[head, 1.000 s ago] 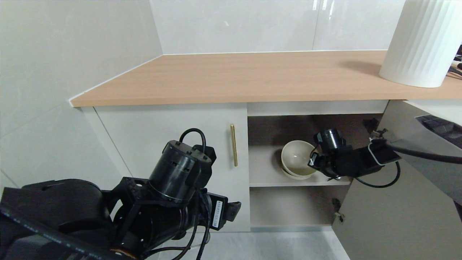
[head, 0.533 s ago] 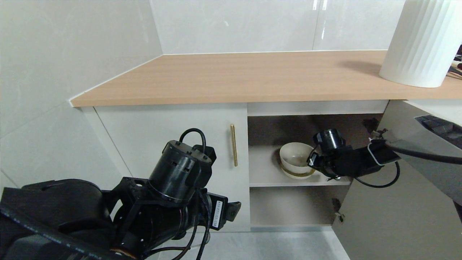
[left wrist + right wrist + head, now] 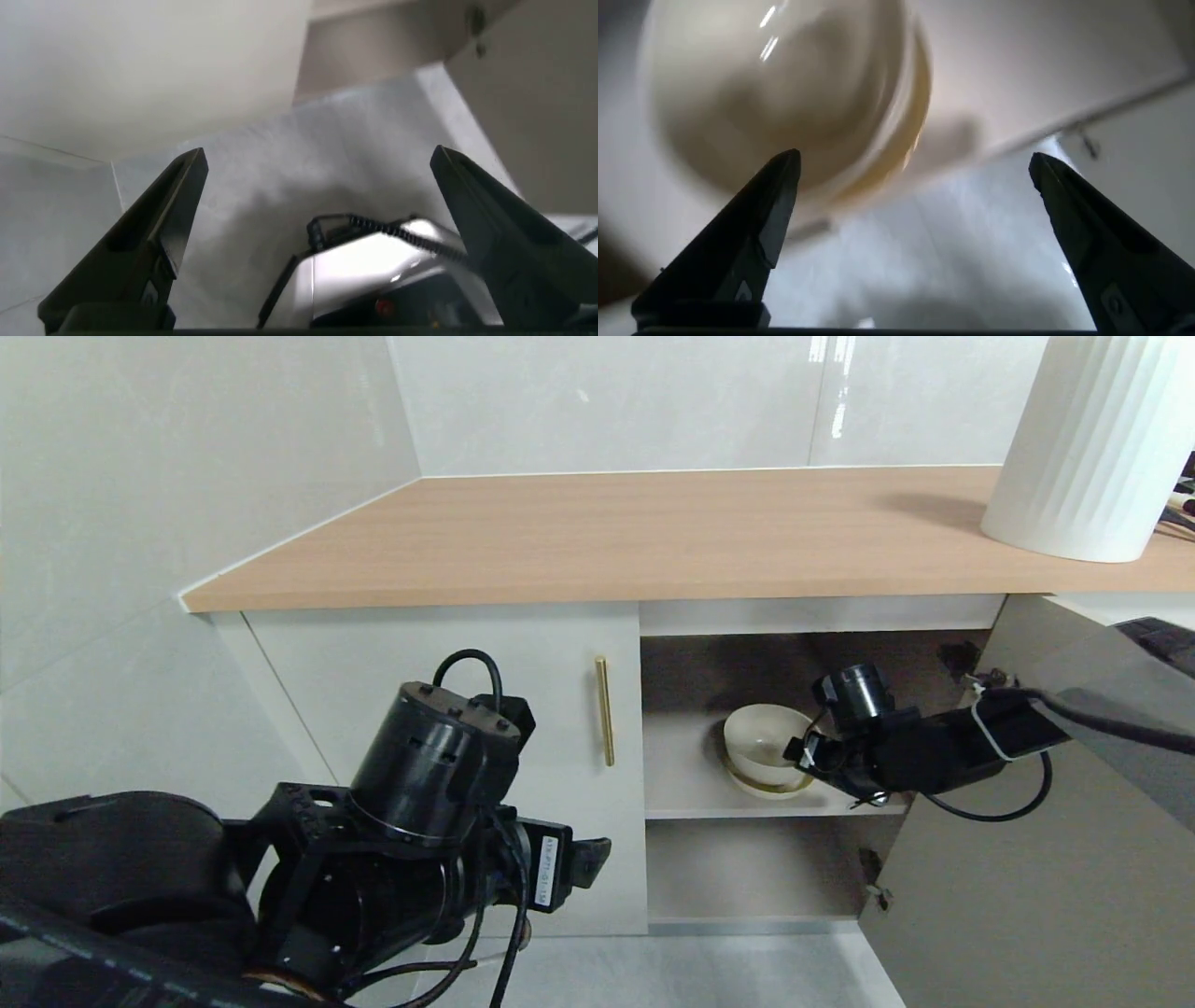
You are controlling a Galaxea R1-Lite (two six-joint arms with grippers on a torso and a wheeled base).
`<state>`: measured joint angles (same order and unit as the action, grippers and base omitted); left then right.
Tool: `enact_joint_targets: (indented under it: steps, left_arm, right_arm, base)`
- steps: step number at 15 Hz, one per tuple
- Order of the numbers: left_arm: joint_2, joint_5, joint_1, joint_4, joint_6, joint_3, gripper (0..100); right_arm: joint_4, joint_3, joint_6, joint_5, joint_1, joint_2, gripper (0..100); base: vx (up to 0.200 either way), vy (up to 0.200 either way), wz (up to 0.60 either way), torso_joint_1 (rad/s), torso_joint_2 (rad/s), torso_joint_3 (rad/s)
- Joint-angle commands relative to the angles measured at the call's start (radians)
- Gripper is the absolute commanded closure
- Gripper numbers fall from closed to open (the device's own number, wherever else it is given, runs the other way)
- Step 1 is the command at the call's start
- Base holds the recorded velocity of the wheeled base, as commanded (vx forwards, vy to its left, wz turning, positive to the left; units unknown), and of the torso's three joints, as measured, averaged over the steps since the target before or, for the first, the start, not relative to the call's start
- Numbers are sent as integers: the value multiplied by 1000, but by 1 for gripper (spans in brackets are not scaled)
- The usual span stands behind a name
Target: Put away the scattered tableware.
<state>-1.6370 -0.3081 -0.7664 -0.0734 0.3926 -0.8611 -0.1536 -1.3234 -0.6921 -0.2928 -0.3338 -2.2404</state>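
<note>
1. Bowl: cream, upright, on the upper shelf of the open cabinet bay, about 4 o'clock from the head view's centre. It sits on a second piece with a yellowish rim; can't tell if that is a plate or another bowl.
2. Right gripper: inside the bay at the bowl's 3 o'clock, just beside its rim. In the right wrist view, the right gripper has its jaws spread wide with nothing between them. The bowl lies just beyond the tips. Can't tell whether a tip touches it.
3. Left gripper: low, at 6 o'clock in the head view, in front of the closed left door and well apart from the bowl. In the left wrist view, the left gripper has its jaws wide open and holds nothing, with grey floor tile behind.
4. Cabinet: the closed left door has a gold bar handle at the bowl's 9 o'clock. The right door is swung open at 4 o'clock.
5. Worktop: wood-look, above the cabinet. A white ribbed container stands on it at 2 o'clock.
</note>
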Motion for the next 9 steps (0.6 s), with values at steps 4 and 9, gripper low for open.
enact_joint_targets:
  steps: [4,9]
  left_arm:
    - [180,-2,79,1,-21,123,0]
    - [244,27,188,0,-70,218,0]
  right_arm:
    - [103,299,97,53,-85,446,0]
    - [289,455,180,84,-168,768,0]
  base:
    - [0,0,0,0,0,0]
    - [0,0,0,0,0,0]
